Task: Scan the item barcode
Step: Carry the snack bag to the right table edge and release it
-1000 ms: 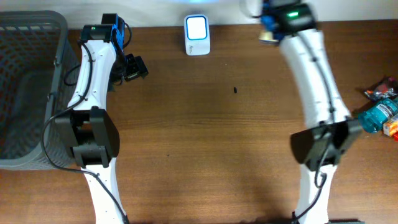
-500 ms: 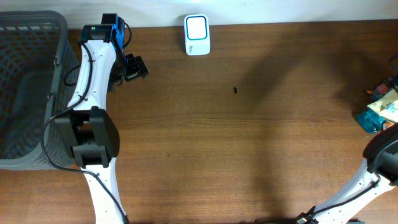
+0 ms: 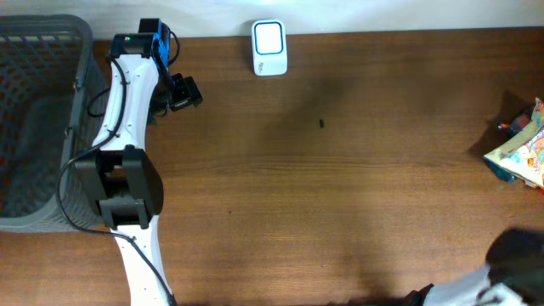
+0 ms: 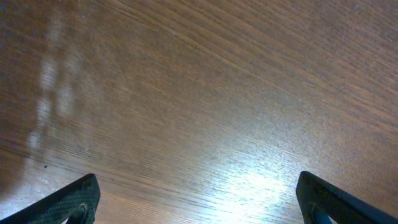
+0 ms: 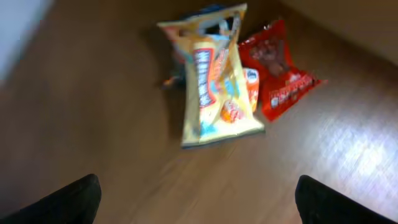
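Snack bag [image 5: 214, 81] whole in R wrist cam, edge-cropped overhead, both jaws wide open, empty

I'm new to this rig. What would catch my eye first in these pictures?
A bright yellow snack bag lies in a small pile at the table's right edge, with a red bag beside it. A white scanner sits at the far edge, and a grey basket fills the left side.

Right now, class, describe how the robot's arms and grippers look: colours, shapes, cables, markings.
The left arm has white shells, black joints, a black cable alongside, and a blue part. The right arm, barely in frame, is black and white. The left gripper and right gripper have black wedge fingertips.
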`<action>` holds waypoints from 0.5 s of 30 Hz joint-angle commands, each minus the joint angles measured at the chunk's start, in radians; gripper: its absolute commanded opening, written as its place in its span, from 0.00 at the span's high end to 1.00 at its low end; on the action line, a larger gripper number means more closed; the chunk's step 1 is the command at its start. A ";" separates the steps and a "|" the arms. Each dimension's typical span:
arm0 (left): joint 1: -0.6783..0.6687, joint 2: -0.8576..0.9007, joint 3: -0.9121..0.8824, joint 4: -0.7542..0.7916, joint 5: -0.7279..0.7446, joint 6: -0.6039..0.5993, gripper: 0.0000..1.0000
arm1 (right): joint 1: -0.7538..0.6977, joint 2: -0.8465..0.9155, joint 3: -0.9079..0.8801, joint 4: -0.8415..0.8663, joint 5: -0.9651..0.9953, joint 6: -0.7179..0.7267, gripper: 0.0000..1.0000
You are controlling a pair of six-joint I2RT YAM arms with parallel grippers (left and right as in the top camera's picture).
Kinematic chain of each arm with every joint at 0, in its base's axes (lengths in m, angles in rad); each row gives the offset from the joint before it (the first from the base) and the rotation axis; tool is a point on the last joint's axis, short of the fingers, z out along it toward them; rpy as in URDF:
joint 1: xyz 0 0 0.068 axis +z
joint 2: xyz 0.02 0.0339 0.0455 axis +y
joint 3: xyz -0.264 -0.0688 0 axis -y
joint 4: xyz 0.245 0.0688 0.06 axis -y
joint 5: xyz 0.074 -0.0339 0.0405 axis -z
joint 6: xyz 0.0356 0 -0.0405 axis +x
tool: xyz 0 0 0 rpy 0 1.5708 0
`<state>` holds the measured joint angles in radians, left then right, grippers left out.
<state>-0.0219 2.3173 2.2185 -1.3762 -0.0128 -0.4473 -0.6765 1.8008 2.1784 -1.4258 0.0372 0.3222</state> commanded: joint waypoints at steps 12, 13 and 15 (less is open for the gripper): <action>0.005 -0.009 0.006 -0.002 -0.010 -0.012 0.01 | 0.585 -0.784 -0.681 0.071 -0.052 0.039 0.01; 0.005 -0.009 0.006 -0.002 -0.010 -0.012 0.01 | 0.585 -0.834 -0.735 0.078 -0.053 0.039 0.01; 0.005 -0.009 0.006 -0.002 -0.010 -0.012 0.01 | 0.585 -0.909 -0.815 0.076 -0.064 0.039 0.01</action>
<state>-0.0219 2.3173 2.2185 -1.3769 -0.0132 -0.4473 -0.1013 0.9569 1.4403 -1.3563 -0.0177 0.3481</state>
